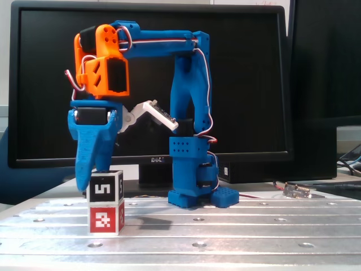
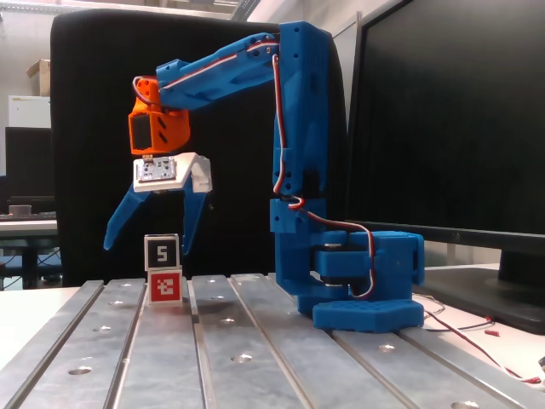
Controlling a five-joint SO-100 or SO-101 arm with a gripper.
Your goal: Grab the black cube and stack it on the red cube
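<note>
Blue gripper (image 2: 150, 247) with jaws spread wide apart, holding nothing. Fingers straddle black cube (image 2: 162, 251) with a gap on each side; one finger (image 2: 124, 220) splayed out left, other (image 2: 193, 226) close to cube's right side, contact unclear. In a fixed view, gripper (image 1: 90, 179) overlaps cube's (image 1: 105, 188) left edge. One black cube, sitting squarely atop one red cube (image 1: 105, 220) on metal table (image 1: 237, 231). One arm (image 2: 289, 153). Two dark monitors (image 1: 248, 84) behind.

Black cube (image 1: 105, 188) atop red cube (image 1: 105, 219).
</note>
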